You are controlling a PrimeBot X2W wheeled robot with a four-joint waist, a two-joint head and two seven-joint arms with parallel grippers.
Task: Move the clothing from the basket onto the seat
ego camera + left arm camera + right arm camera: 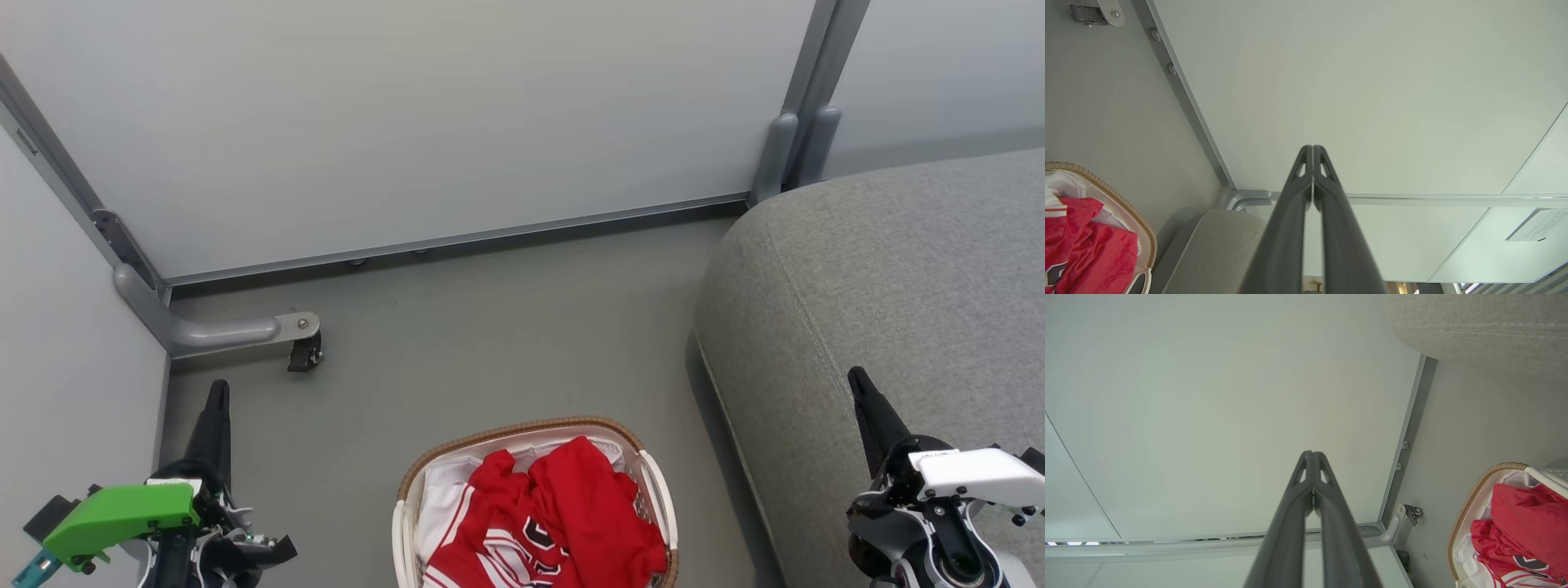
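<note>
Floor (490, 343): clothing (571, 498) is heaped in basket (522, 428) by seat (898, 269). Left claw (217, 390) and right claw (856, 377) are pressed together, empty. One should be opened wide first, then the top fold pinched.

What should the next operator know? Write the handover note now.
Pincers: left pincer shut and empty, left of the basket; right pincer shut and empty, by the seat.
Things: clothing, two red garments, heaped in the basket, which stands on the floor beside the seat.
Done: nothing on the seat yet.
Left: grasp each garment, lift it out, lay it on the seat.
</note>
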